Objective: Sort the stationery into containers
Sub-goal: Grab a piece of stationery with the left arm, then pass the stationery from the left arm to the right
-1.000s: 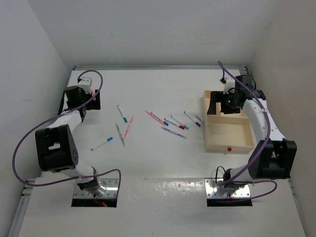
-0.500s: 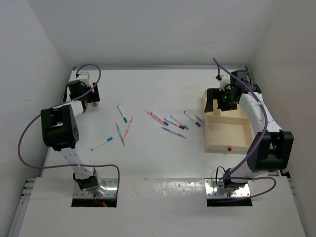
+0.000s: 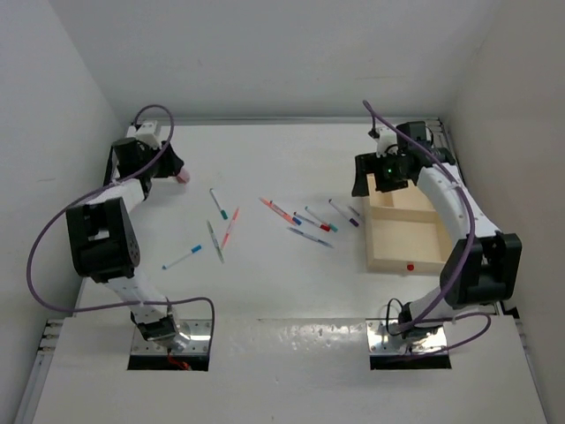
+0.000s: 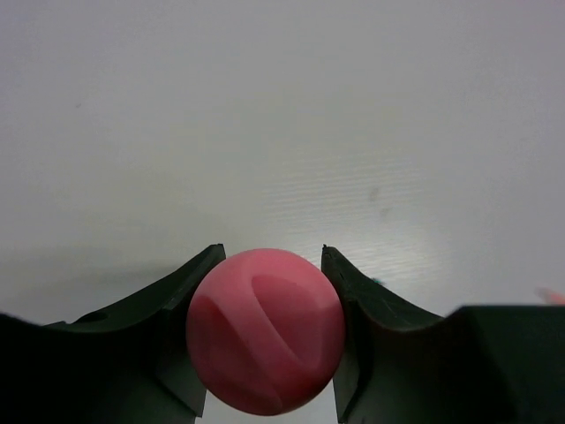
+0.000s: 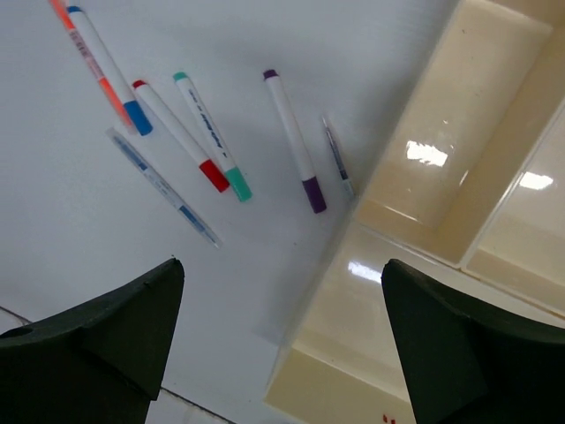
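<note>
The left gripper (image 4: 269, 256) is clamped on a pink lump (image 4: 265, 340) (rounded, glossy, with one curved groove across its face), and both dark fingers (image 4: 181, 336) press against its sides. In the top view this pair sits at the far left of the white table (image 3: 291, 291), close to the back wall. The right gripper (image 5: 281, 269) hangs with its jaws wide apart and nothing between them, above the table just beside the far left corner of the pale wooden tray (image 3: 369, 238). Below it seven pens lie in a loose fan: an orange-red pen, a blue-capped marker, a red-capped marker (image 5: 177, 137), a teal-capped marker (image 5: 212, 137) almost touching it, a purple-capped marker (image 5: 294, 141), a thin blue-marked pen (image 5: 163, 190) and a thin clear pen (image 5: 335, 155) — this last one nearest the tray wall. Four more pens (image 3: 229, 228) are scattered left of centre, well apart from the tray. The tray carries a small red dot (image 3: 410, 264) on its near rim, and the right arm (image 3: 450, 203) crosses above its far compartments, hiding part of them from above.
</note>
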Robot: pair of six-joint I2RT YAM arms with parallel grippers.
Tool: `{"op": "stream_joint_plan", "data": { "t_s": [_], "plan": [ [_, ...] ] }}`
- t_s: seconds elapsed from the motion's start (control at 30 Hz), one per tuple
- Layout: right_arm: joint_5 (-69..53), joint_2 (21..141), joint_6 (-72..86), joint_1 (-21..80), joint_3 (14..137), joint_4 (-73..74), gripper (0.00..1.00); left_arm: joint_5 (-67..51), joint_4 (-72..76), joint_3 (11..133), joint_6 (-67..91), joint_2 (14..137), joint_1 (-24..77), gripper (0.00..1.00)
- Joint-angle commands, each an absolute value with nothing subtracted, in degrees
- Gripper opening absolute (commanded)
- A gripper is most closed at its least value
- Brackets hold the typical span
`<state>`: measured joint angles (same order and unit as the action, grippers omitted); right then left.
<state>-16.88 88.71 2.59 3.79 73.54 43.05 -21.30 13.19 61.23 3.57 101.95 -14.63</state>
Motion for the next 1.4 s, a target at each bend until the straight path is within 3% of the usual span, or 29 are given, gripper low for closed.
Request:
{"op": "stream_joint_plan", "data": {
  "t_s": [0.0, 0.17, 0.43, 0.73, 1.0, 1.13, 1.27, 1.37],
  "plan": [
    [-21.0, 83.6, 1.0, 7.5, 77.1, 37.8, 0.91, -38.5, 14.9, 64.0, 12.7, 89.6, -14.5, 0.07],
    [-25.0, 79.5, 3.5, 13.3, 80.2, 31.7, 0.91, -49.5, 16.8, 63.2, 27.8, 78.1, -10.3, 0.01],
    [-20.3, 80.7, -2.8, 30.0, 91.8, 32.6, 0.9, -51.9, 26.2, 60.6, 50.9, 70.9, -2.9, 0.0],
    [-4.9, 86.8, -7.3, 44.9, 97.4, 31.6, 0.96, -48.5, 29.8, 61.4, 58.1, 69.6, 4.9, 0.0],
    [3.8, 92.4, -6.9, 48.4, 104.1, 32.1, 0.94, -47.9, 28.8, 61.2, 57.6, 69.1, 8.5, 0.0],
    [5.0, 93.2, -7.0, 49.0, 104.3, 31.2, 0.89, -47.7, 29.4, 59.9, 58.2, 68.8, 9.6, 0.0],
    [5.5, 93.1, -6.8, 49.1, 103.4, 29.8, 0.73, -47.5, 29.6, 59.1, 59.1, 68.9, 10.1, 0.0],
    [5.2, 92.9, -6.8, 49.1, 102.7, 29.3, 0.67, -47.4, 29.9, 58.7, 60.1, 68.9, 10.1, 0.0]
  ]
}}
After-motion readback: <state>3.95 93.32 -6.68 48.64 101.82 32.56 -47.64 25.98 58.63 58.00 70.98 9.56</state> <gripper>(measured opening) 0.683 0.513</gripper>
